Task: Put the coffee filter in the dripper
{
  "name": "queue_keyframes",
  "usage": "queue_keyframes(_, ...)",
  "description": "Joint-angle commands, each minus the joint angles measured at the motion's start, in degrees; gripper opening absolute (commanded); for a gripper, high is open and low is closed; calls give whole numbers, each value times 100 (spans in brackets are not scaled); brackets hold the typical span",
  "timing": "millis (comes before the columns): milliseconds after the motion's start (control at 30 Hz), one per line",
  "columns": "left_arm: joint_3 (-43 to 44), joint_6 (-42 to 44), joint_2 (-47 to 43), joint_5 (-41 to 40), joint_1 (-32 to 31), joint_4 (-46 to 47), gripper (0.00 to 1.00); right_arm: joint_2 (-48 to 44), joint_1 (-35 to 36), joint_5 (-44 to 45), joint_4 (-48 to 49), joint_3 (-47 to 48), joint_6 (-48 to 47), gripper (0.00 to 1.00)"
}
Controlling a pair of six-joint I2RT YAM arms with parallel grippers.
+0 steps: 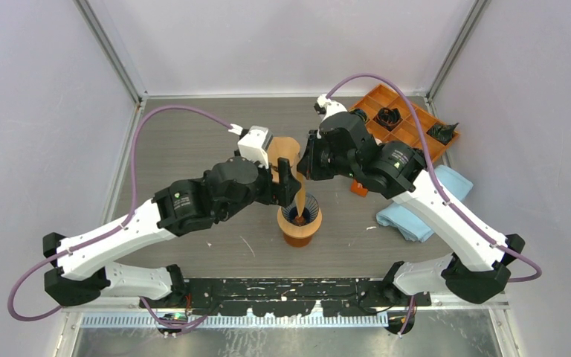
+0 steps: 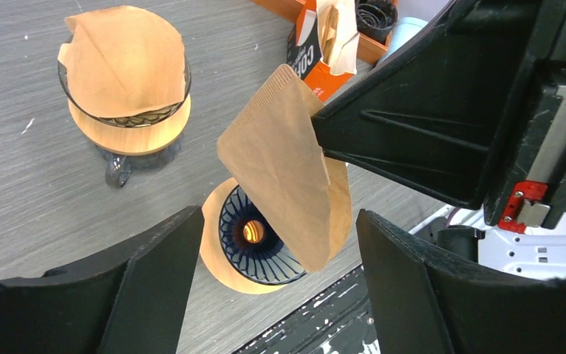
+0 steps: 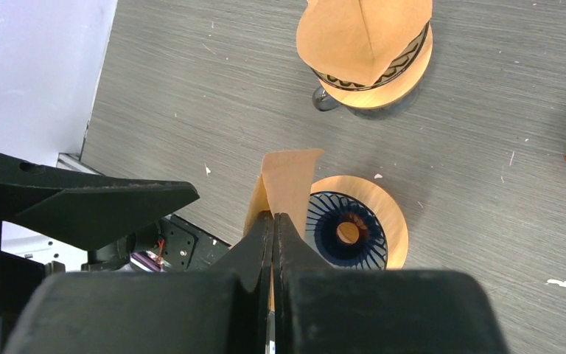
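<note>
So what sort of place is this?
Probably a robotics test bench, not a café: white enclosure walls, two arms bolted to a grey table, an orange parts tray near the coffee dripper.

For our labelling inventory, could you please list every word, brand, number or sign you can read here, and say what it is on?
"COF": white letters on the dark panel of the orange box; the rest is cut off.
Green mark on the left arm: too small to read.
Green mark on the right arm: too small to read.
Nothing else is legible.

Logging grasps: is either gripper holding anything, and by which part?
The right gripper pinches the brown paper coffee filter by its upper edge; the left gripper, jaws open around it, holds nothing.
</note>
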Motion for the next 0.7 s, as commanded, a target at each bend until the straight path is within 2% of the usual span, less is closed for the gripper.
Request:
queue_keyframes(0,186,63,46,-615,-100,186,78,-46,80,153,186,250,140,1)
queue_keyframes(367,276,97,251,-903,-152,-68,75,-138,91,123,276,182,88,1)
queue_keyframes(667,322,40,274,-1049,-147,-461,59,-297,91,-59,423,78,88,1)
